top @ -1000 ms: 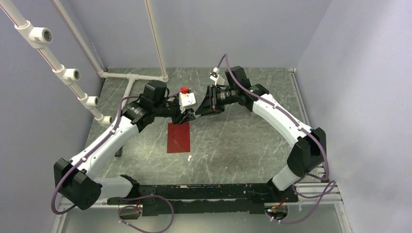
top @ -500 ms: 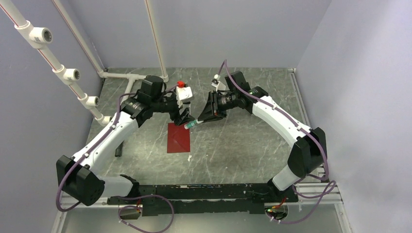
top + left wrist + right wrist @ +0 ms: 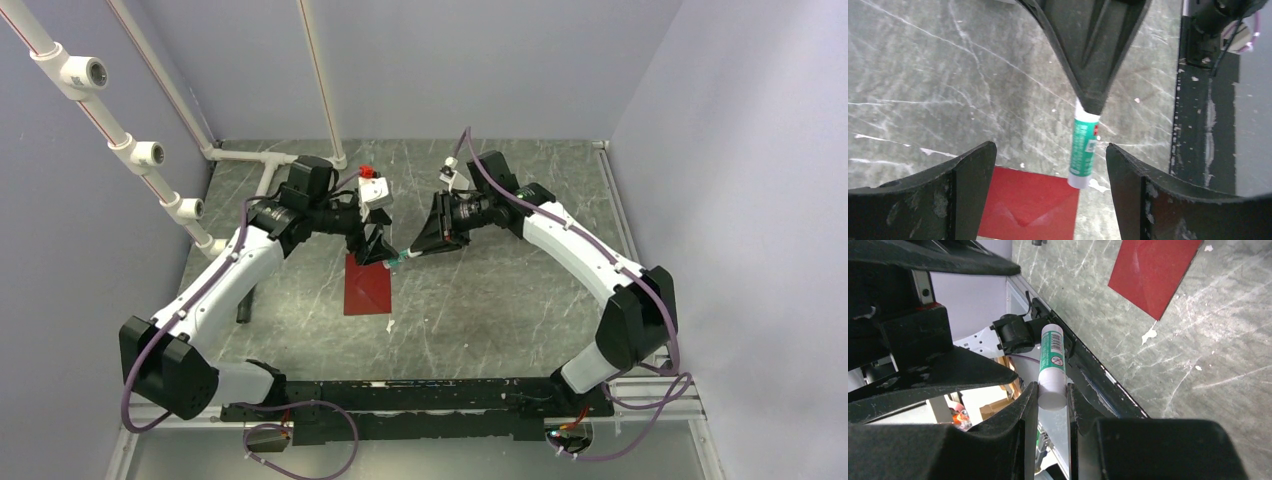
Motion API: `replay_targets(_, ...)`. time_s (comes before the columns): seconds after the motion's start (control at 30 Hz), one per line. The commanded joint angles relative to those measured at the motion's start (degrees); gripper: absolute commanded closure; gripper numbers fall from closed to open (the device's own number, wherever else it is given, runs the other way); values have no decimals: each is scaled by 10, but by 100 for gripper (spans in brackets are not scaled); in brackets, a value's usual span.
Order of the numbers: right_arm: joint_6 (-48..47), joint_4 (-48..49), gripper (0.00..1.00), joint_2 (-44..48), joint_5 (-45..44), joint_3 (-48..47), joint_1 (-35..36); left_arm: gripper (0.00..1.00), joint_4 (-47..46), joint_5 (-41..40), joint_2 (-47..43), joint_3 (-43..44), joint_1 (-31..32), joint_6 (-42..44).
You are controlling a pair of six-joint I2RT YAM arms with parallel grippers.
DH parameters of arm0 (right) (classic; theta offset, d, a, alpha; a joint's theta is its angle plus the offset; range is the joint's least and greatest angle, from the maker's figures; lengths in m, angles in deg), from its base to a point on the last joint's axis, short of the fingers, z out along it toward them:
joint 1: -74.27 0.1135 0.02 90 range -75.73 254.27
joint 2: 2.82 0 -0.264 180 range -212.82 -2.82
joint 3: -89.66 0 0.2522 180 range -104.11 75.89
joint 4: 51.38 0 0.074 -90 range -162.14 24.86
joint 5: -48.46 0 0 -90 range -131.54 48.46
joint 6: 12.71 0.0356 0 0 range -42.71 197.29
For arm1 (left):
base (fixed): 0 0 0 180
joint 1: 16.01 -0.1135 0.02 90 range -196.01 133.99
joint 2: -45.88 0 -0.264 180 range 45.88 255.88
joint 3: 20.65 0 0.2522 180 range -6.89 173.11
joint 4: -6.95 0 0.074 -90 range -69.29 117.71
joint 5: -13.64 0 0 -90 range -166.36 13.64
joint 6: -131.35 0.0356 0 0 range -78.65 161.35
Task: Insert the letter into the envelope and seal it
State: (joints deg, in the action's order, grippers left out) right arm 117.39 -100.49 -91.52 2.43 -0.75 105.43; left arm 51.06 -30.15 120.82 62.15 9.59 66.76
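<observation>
The right gripper [image 3: 1052, 390] clamps the white end of a green-and-white glue stick [image 3: 1052, 357]; the left gripper [image 3: 1050, 155] stands wide apart, holding nothing, just beside the stick; the dark red envelope [image 3: 367, 285] lies flat on the table [image 3: 480, 300] beneath them.

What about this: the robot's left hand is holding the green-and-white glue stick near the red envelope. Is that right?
Not quite. The right hand is holding the glue stick near the red envelope. The right wrist view shows its fingers pinching the stick's white end. The left hand is open and holds nothing.
</observation>
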Motion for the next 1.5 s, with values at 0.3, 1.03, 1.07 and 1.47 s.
replay_targets(0.3, 46, 98, 100, 50, 40, 13, -11, 19, 13, 81, 22, -3, -2, -44)
replay_targets(1.03, 31, 65, 100, 35, 34, 1, 16, 98, 4, 102, 39, 36, 5, 21)
replay_targets(1.07, 27, 57, 100, 30, 30, -2, 22, 98, 7, 103, 41, 43, 8, 28)
replay_targets(1.47, 88, 116, 100, 19, 64, 40, 63, 98, 26, 93, 52, 122, 72, 95)
